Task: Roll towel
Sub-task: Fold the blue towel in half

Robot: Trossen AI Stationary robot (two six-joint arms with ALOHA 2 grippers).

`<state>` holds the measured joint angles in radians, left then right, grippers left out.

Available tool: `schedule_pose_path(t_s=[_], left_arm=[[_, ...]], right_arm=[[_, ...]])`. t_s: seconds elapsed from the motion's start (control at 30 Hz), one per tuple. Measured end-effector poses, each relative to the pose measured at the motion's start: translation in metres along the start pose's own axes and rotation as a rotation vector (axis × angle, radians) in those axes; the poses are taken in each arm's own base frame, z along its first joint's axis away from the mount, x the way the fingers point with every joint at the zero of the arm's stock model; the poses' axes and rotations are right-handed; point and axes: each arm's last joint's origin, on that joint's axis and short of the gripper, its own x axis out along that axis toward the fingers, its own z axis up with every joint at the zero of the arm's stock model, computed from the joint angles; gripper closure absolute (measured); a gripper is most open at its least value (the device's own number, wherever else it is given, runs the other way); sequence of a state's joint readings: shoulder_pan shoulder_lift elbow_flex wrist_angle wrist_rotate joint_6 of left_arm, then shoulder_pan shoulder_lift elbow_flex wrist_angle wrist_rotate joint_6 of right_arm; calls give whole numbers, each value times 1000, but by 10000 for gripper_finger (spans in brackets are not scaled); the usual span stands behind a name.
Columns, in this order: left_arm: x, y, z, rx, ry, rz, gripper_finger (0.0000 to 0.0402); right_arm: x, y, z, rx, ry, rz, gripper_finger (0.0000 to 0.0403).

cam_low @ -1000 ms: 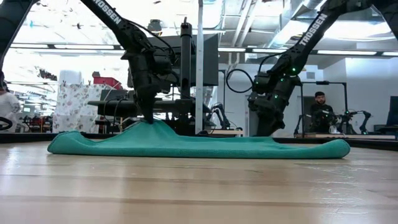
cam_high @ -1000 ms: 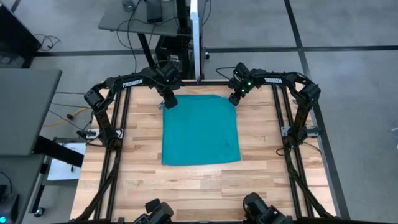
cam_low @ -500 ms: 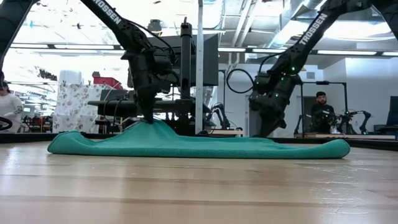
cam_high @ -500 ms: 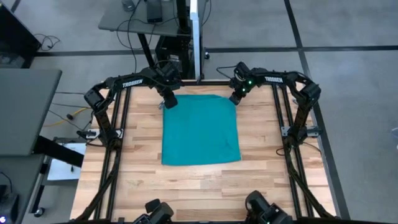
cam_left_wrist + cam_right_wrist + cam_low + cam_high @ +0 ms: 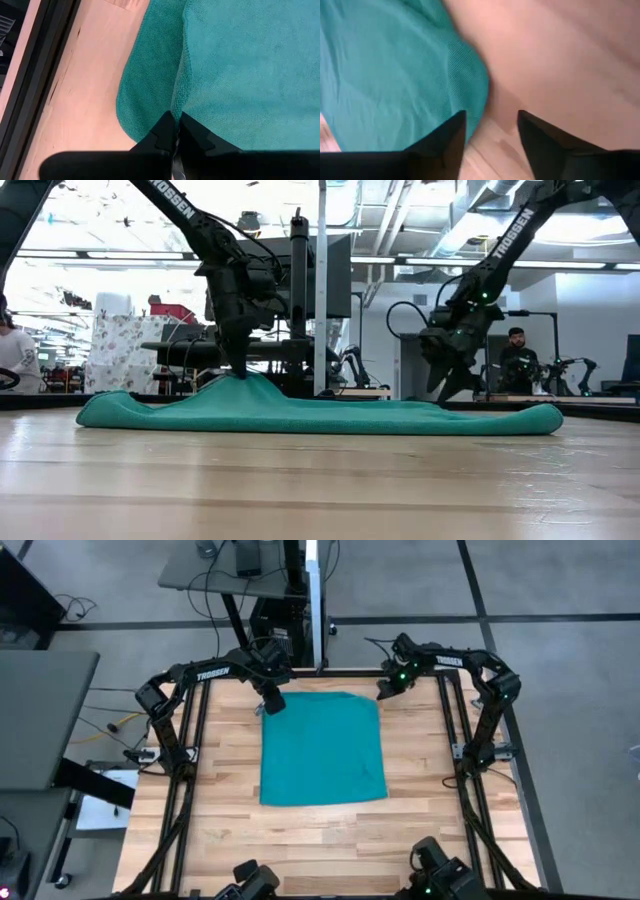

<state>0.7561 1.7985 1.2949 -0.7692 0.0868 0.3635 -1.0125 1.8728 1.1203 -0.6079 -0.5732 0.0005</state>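
1. Left gripper (image 5: 272, 706) sits at the far left corner of the towel (image 5: 322, 748), its jaws pinched tight on the hem. The left wrist view shows the fingertips (image 5: 172, 131) meeting on a folded edge of cloth, and in the low view that corner is drawn up into a small peak under the gripper (image 5: 238, 370).

2. Between the two grippers, the towel lies flat on the wooden table (image 5: 420, 820), a teal sheet only slightly longer than wide. Its longer side seems to run from the grippers' far edge toward the near edge, though the difference is small. No turn of a roll has been made, and a small whitish tag shows at the left fingertips.

3. Right gripper (image 5: 383, 691) has changed. A second ago it was down at the far right corner; now it has lifted and swung outward, just clear of that corner. The right wrist view shows its two fingers (image 5: 445, 140) spread apart with nothing between them, the towel's corner (image 5: 470, 85) lying on the wood ahead of them. In the low view it hangs above the cloth (image 5: 447, 385).

4. My reading: the right-hand grasp did not take, so only one corner is held. Rolling probably needs both far corners lifted together, so a fresh grab on the right looks necessary first.
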Motion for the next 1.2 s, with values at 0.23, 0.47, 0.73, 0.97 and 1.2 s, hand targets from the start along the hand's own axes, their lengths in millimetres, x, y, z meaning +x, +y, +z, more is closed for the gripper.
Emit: schedule_pose_path(t_s=[0.23,0.47,0.73,0.97,1.2], left_arm=[[0,0,0,-1,-2,1,402],[0,0,0,2,0,-1,402],[0,0,0,6,0,0,402],[0,0,0,6,-1,0,402],[0,0,0,6,-1,0,402]], right_arm=[[28,10,3,-14,27,11,175],[25,7,5,-8,13,41,201],[27,13,7,-31,8,113,258],[24,12,9,-22,-2,118,283],[21,14,14,-47,-16,124,291]])
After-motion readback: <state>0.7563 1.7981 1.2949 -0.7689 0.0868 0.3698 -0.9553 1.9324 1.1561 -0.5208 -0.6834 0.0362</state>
